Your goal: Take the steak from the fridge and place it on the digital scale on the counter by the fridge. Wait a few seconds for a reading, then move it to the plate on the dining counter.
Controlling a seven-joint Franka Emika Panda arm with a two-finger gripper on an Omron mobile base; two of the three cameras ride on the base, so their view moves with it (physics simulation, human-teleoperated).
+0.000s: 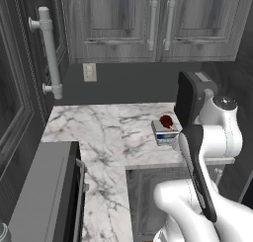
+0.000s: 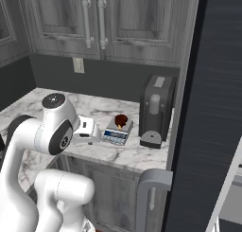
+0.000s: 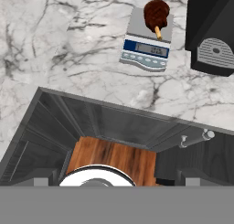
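Marble counter (image 3: 68, 58) bearing digital scale (image 3: 148, 42), black appliance (image 3: 212, 31).

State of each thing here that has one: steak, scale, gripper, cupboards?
steak: resting on the scale, not held
digital scale: on the counter, display strip lit
gripper: jaws open, empty, short of the scale
wall cupboards: doors closed

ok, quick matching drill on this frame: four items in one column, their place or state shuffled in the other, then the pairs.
1. dark red-brown steak
2. flat grey digital scale
3. black boxy appliance
4. white wall outlet

A. on the dark backsplash under the grey cupboards
B. on the white marble counter, display strip facing the robot
C. lying on the scale platform
D. standing between the scale and the dark fridge side

Pairs: 1-C, 2-B, 3-D, 4-A
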